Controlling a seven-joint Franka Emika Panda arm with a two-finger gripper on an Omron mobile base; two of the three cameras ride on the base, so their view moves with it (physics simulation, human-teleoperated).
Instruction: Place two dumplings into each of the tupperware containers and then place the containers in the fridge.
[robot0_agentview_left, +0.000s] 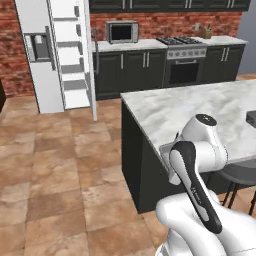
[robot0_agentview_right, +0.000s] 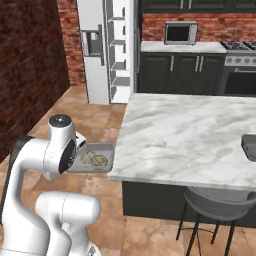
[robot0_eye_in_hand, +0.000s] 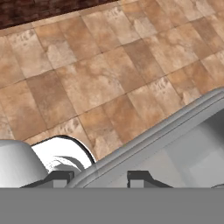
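- Container (robot0_agentview_right: 95, 159): one grey tray, carried off the counter's (robot0_agentview_right: 200, 135) left edge and hanging over the floor. You hold it roughly level, most likely so the contents do not roll out.
- Dumplings (robot0_agentview_right: 94, 159): tan-olive lumps lying inside that tray. There appear to be two, but they sit too close together to count surely.
- Claw (robot0_eye_in_hand: 99, 178): in the hand view the two dark tips stand either side of the tray's flared rim (robot0_eye_in_hand: 153, 133), one outside, one inside. You appear to be clamped on that rim.
- Second container (robot0_agentview_right: 249, 146): a dark shape at the counter's far right edge, cut off by the frame; its contents cannot be told.
- Fridge (robot0_agentview_left: 45, 55): across the room, door swung wide, pale shelves (robot0_agentview_left: 70, 55) exposed. It stands well apart from the tray, so you likely still need to drive over.
- Counter: white-grey marble top on a dark base, with a grey stool (robot0_agentview_right: 220, 205) tucked under its near side.
- Room: brown tile floor (robot0_agentview_left: 55, 165), red brick walls, dark cabinets, microwave (robot0_agentview_left: 122, 32) and stove (robot0_agentview_left: 182, 55) along the back.
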